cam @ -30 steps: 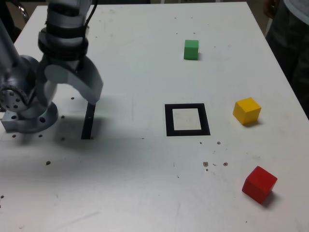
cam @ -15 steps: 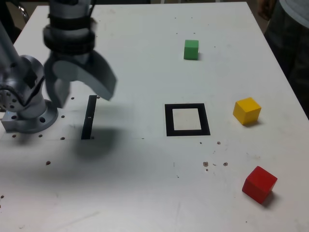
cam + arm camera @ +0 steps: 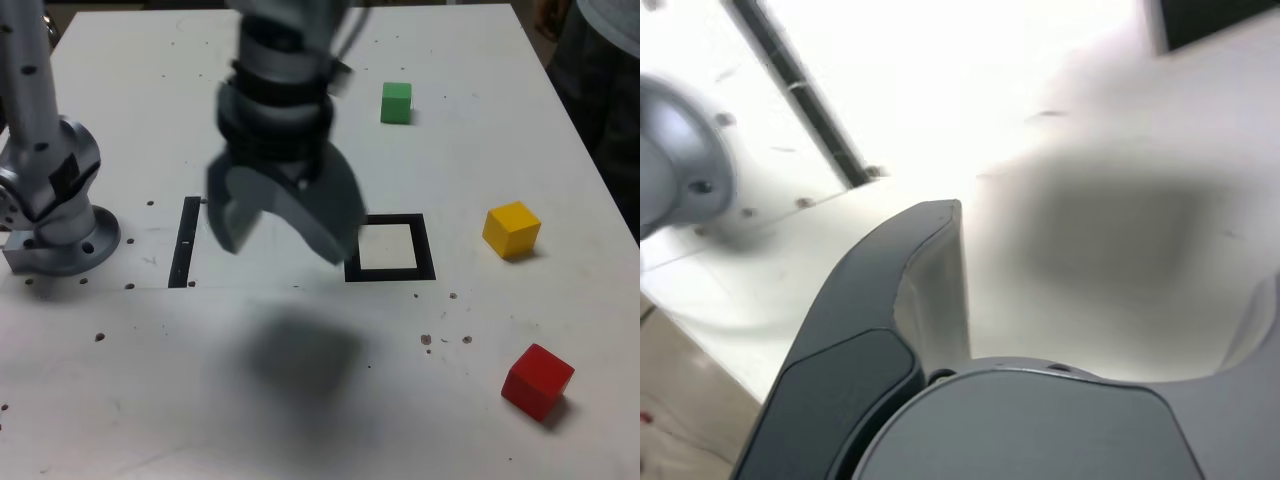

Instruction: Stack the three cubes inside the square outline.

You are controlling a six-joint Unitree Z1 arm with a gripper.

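In the exterior view the green cube [image 3: 396,103] sits at the back, the yellow cube [image 3: 511,229] to the right of the square outline [image 3: 390,272], and the red cube [image 3: 537,381] at the front right. All three lie apart on the white table. My gripper [image 3: 280,245] hangs above the table just left of the outline, jaws wide open and empty; one finger covers the outline's left edge. In the wrist view the gripper [image 3: 1110,245] shows bare table and its own shadow between the fingers, with a corner of the outline [image 3: 1210,20] at the frame edge. No cube appears there.
A narrow black strip [image 3: 185,245] lies on the table left of the gripper, also seen as the strip [image 3: 805,95] in the wrist view. The arm's grey base [image 3: 55,215] stands at the exterior view's left. A person's dark clothing [image 3: 600,90] is beside the table's right edge.
The arm has swung from above the black strip at the exterior view's left toward the middle, up to the square outline. The jaws stayed open. The cubes have not moved.
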